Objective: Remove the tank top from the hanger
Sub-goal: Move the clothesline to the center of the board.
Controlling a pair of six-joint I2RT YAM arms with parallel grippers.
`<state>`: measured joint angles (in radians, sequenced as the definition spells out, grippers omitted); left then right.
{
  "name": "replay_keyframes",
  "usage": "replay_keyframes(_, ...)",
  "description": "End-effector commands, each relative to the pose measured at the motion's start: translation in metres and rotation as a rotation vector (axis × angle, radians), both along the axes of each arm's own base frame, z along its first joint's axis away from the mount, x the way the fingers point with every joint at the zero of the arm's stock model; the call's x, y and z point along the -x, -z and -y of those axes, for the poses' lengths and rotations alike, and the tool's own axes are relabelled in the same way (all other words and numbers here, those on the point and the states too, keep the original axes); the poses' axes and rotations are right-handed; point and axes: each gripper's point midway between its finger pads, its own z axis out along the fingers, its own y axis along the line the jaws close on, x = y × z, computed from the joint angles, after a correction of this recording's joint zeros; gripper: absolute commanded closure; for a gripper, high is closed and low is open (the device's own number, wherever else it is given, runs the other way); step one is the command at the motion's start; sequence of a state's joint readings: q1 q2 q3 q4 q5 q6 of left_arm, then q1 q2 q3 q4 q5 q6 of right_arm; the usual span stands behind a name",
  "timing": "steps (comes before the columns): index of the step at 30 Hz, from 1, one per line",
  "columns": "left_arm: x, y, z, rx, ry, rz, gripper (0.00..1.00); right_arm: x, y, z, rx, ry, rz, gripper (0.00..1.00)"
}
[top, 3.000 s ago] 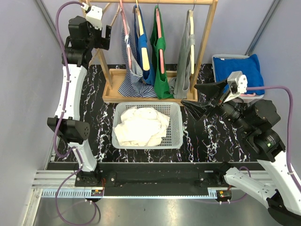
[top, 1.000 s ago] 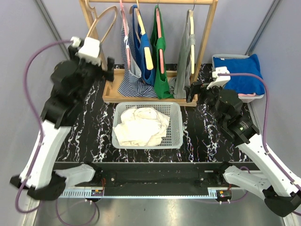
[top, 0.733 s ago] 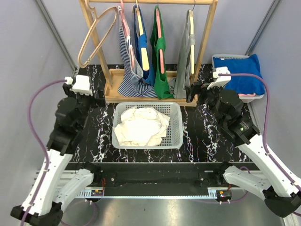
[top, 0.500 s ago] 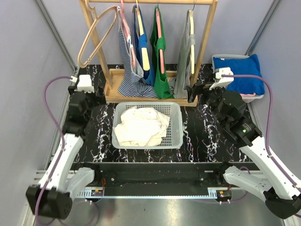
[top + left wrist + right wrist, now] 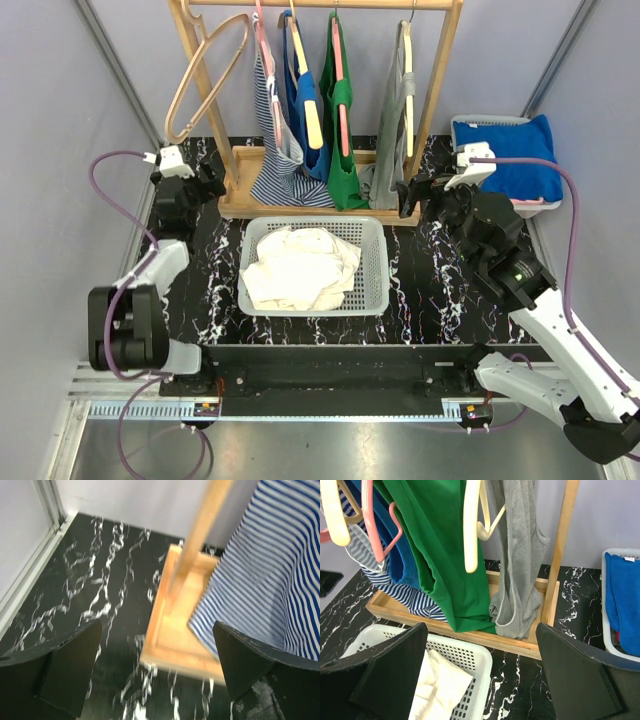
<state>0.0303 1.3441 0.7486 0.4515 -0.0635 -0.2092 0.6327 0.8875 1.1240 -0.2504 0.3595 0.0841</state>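
— How do the fingers stand?
— Both pairs are spread wide, with nothing between them. The left gripper (image 5: 156,627) hangs low over the marbled table (image 5: 85,590), just off the wooden rack base (image 5: 175,647). The right gripper (image 5: 481,629) faces the rack across the white basket (image 5: 470,655).
— And the tank tops?
— All on the rack, clear of the fingers. The striped tank top (image 5: 260,580) hangs ahead of the left fingers, off to their right. The grey tank top (image 5: 520,575) hangs ahead of the right gripper, limp, its hem bunched on the base, with a cream hanger (image 5: 471,525) beside it. The green tank top (image 5: 440,555) and blue tank top (image 5: 402,562) hang further left.
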Motion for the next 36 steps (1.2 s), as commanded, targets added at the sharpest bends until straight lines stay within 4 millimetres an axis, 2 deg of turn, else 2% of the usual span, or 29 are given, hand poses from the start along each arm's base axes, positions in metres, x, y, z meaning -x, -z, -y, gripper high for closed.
replay_keyframes(1,-0.044,-0.057,0.004,0.018,0.078,0.205,0.01,-0.009,-0.023,0.001,-0.027,0.034,0.052,0.0)
replay_keyframes(3,-0.061,-0.054,0.005,-0.007,0.109,0.212,0.01,-0.01,-0.025,-0.001,-0.036,0.032,0.052,0.0)
replay_keyframes(4,-0.07,-0.042,0.002,-0.009,0.117,0.188,0.01,-0.01,-0.026,-0.002,-0.043,0.029,0.055,0.0)
replay_keyframes(5,-0.077,-0.052,0.003,-0.012,0.136,0.21,0.01,-0.011,-0.025,-0.002,-0.042,0.031,0.054,0.0)
replay_keyframes(9,-0.089,-0.04,0.017,-0.006,0.26,0.196,0.01,-0.015,-0.023,-0.003,-0.033,0.04,0.044,0.0)
replay_keyframes(13,-0.097,-0.029,0.022,-0.029,0.324,0.201,0.01,-0.022,-0.022,-0.007,-0.02,0.042,0.029,0.0)
replay_keyframes(14,-0.1,-0.035,0.023,-0.051,0.345,0.217,0.01,-0.023,-0.022,-0.008,-0.018,0.042,0.029,0.0)
replay_keyframes(16,-0.109,-0.029,0.021,-0.067,0.357,0.211,0.01,-0.026,-0.019,-0.01,-0.014,0.04,0.022,0.0)
replay_keyframes(17,-0.114,-0.037,0.02,-0.071,0.356,0.23,0.01,-0.026,-0.019,-0.011,-0.014,0.038,0.019,0.0)
replay_keyframes(24,-0.133,-0.034,0.017,-0.12,0.359,0.245,0.01,-0.031,-0.014,-0.015,0.001,0.037,0.002,0.0)
replay_keyframes(26,-0.137,-0.034,0.014,-0.143,0.351,0.251,0.12,-0.031,-0.014,-0.016,0.002,0.034,0.001,0.0)
replay_keyframes(27,-0.138,-0.034,0.015,-0.144,0.354,0.253,0.26,-0.031,-0.015,-0.015,0.002,0.035,0.001,0.0)
replay_keyframes(29,-0.14,-0.036,0.015,-0.151,0.351,0.257,0.38,-0.03,-0.016,-0.015,-0.003,0.034,0.002,0.0)
replay_keyframes(30,-0.142,-0.036,0.014,-0.154,0.343,0.263,0.52,-0.029,-0.016,-0.015,-0.006,0.034,0.002,0.0)
replay_keyframes(32,-0.146,-0.038,0.011,-0.143,0.31,0.265,0.64,-0.028,-0.016,-0.014,-0.008,0.035,0.001,0.0)
replay_keyframes(33,-0.148,-0.034,0.008,-0.142,0.3,0.26,0.74,-0.027,-0.017,-0.013,-0.012,0.035,0.003,0.0)
replay_keyframes(36,-0.15,-0.035,0.008,-0.142,0.287,0.266,0.83,-0.025,-0.015,-0.012,-0.012,0.037,-0.003,0.0)
